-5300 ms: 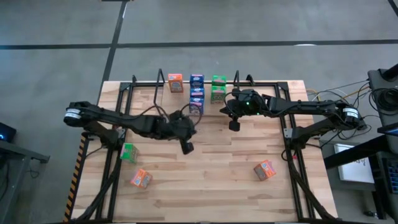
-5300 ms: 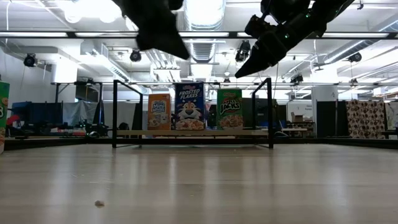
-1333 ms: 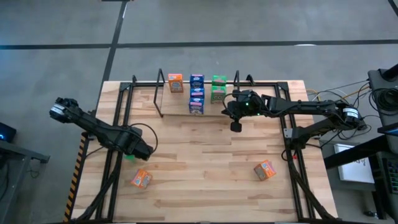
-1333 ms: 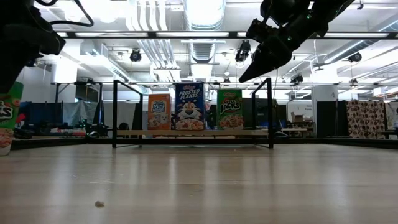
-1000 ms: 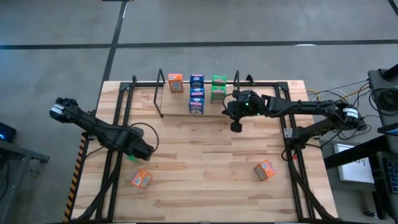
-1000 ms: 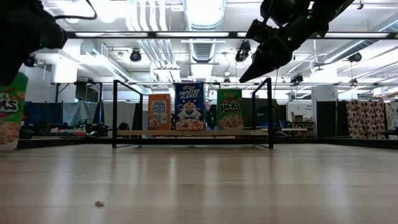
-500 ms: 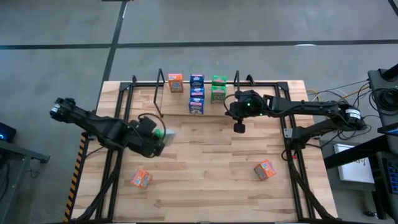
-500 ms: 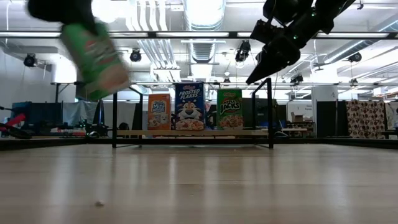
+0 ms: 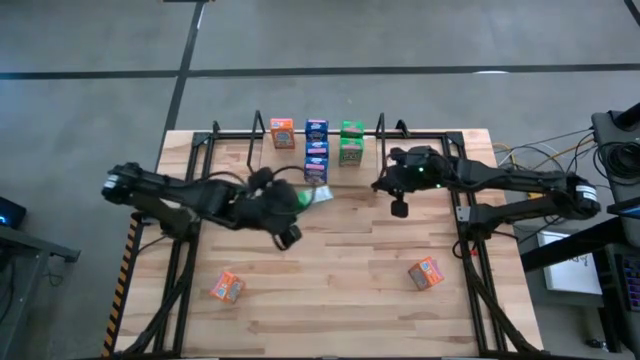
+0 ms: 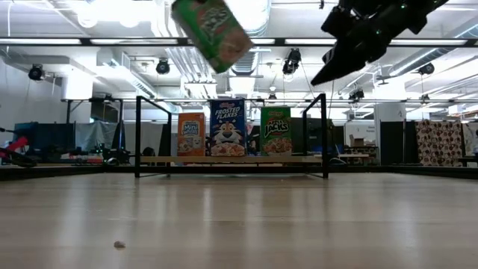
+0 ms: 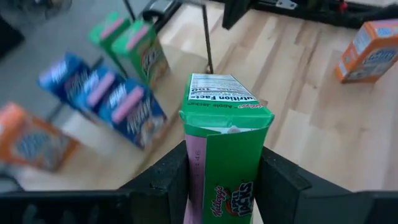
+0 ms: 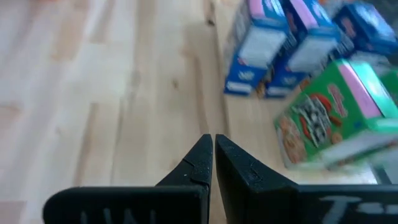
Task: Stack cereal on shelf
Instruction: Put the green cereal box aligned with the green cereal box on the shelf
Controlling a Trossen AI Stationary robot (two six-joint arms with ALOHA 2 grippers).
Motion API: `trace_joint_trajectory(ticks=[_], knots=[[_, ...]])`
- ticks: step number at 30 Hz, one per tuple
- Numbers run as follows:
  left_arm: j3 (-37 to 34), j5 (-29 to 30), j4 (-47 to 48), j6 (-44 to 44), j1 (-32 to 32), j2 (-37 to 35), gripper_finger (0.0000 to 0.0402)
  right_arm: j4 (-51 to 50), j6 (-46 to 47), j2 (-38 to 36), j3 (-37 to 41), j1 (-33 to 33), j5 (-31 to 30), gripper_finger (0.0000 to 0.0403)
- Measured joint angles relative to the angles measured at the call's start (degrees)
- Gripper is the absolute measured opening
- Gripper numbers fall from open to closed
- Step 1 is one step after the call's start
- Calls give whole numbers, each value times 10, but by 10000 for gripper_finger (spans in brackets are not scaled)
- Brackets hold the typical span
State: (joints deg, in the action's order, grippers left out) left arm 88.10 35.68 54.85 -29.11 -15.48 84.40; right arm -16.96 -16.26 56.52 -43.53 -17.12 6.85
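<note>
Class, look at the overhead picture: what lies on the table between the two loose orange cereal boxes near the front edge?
Nothing. In the high view, only bare wooden table runs between the left orange box and the right orange box.

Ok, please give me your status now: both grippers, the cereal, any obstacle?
Left gripper shut on green box, airborne near shelf. Right gripper shut, empty, beside shelf. Nothing blocking.

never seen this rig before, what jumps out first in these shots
The green cereal box clamped in the left gripper, carried in the air toward the shelf. There, orange, blue and green boxes stand in rows. The right gripper hovers shut beside the shelf.
</note>
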Motion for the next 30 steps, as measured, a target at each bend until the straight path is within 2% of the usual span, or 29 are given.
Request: trace_joint_trajectory(ticks=[8, 15, 19, 23, 30], knots=[[111, -2, 0, 175, 49, 106, 131, 31, -46, -26, 22, 0, 85, 9], [174, -3, -1, 285, 91, 185, 131, 58, -94, -42, 34, 0, 179, 9], [205, -36, -1, 337, 112, 224, 131, 60, -107, -48, 35, 0, 218, 9], [234, -79, -8, 378, 132, 255, 131, 74, -108, -48, 35, 0, 237, 9], [269, -117, -27, 416, 161, 293, 131, 75, -109, -48, 35, 0, 252, 9]])
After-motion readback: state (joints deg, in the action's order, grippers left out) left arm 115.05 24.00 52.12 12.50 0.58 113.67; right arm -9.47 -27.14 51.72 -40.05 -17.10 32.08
